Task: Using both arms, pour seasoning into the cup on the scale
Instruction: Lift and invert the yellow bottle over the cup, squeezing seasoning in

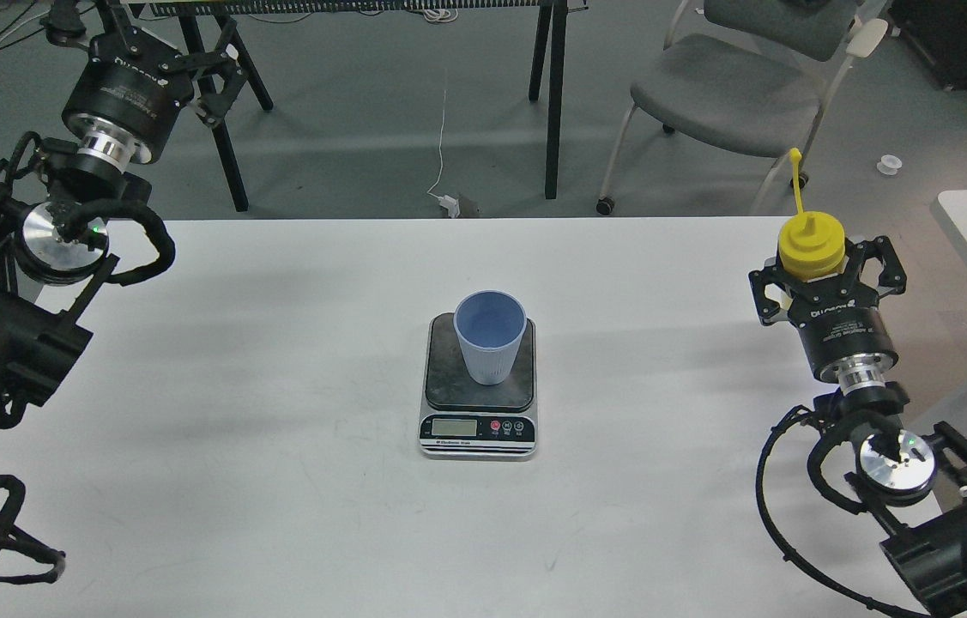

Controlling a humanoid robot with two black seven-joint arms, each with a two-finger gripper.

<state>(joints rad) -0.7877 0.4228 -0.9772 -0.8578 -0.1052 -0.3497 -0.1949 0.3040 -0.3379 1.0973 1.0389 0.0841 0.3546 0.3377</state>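
The right gripper [826, 275] clasps the upright bottle [811, 247] at the table's [277, 429] right edge. The left gripper [183, 60] hangs far left, its fingers indistinct. The cup [490, 336] stands on the scale [479, 386], apparently empty.

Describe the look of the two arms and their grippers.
Both arms are black, built of bulky cylindrical joints with polished silver rings and round silver end caps. Loose black cables loop along them. The left gripper and right gripper are black, open-framed linkages on cylindrical bases bearing white lettering, too small to read.
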